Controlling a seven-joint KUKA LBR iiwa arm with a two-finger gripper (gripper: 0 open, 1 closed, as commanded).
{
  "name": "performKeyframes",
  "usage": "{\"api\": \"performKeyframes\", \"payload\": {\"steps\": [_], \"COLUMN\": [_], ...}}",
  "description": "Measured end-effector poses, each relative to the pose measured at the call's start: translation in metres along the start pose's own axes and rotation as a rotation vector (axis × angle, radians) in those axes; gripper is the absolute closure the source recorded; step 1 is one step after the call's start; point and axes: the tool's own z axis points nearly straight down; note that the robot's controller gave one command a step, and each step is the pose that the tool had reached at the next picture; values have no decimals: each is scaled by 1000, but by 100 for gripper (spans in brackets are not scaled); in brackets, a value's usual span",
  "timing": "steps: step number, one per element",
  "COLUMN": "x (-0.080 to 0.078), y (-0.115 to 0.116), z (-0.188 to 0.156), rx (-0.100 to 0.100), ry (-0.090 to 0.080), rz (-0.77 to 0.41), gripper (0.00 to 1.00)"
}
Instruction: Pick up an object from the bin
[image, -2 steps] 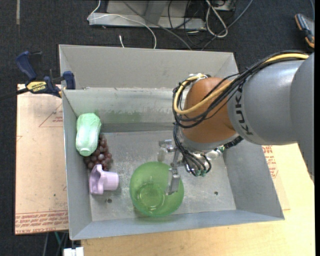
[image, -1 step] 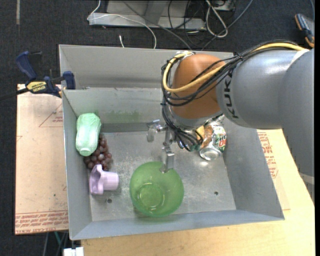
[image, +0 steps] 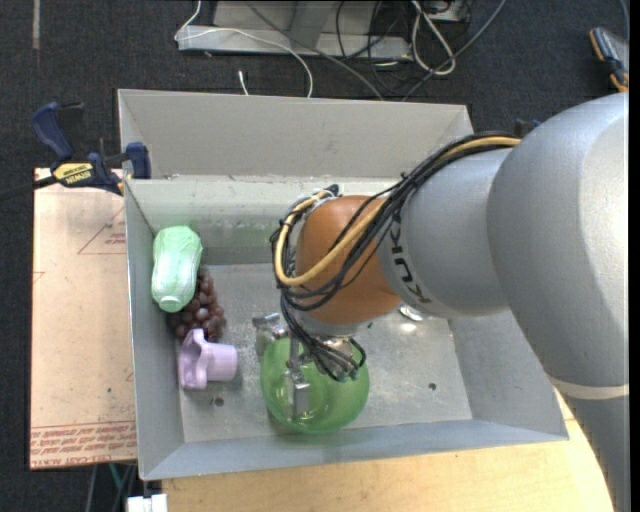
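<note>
My gripper (image: 297, 385) is low at the front of the bin, right over a round, translucent green bowl-like thing (image: 340, 405), and its metal tip overlaps that thing's left half. A lilac plastic piece (image: 205, 360) with a short tube end lies just left of the green thing, apart from the gripper.
A pale green lettuce-like toy (image: 175, 265) lies along the left wall, with a dark bunch of grapes (image: 200, 308) below it. The arm, with its orange cover and cables, hides the bin's middle. Bare floor shows at the right front.
</note>
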Motion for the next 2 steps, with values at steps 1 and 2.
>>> {"api": "performKeyframes", "payload": {"steps": [1,2], "x": [-7,-10], "y": [-2,2], "z": [-2,-21], "rx": [5,4], "ry": [-6,-1], "rz": [-17,-118], "gripper": [0,0]}}
